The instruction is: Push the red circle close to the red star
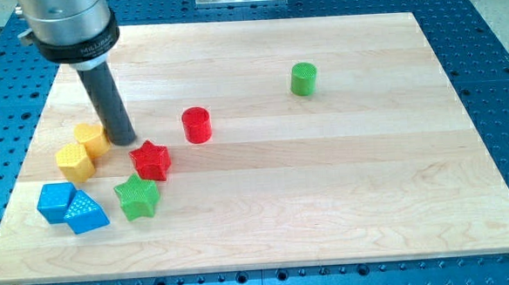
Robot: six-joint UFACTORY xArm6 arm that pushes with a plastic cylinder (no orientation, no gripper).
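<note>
Camera view: red circle [197, 124] sits right of my tip [124, 139] (a bare rod, holding nothing), near red star [151, 160].

Bright, even light; soft shadows.

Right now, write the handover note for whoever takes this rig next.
My tip: on the board at the view's left, just right of the upper yellow block and up-left of the red star; touching neither, as far as I can tell.
Red circle: up-right of the red star, a small gap between them.
Done: the two are fairly near, not yet snug.
Left: bring the tip round to the circle's upper right and push it down-left toward the star.
Nearby: green star below the red star.
</note>
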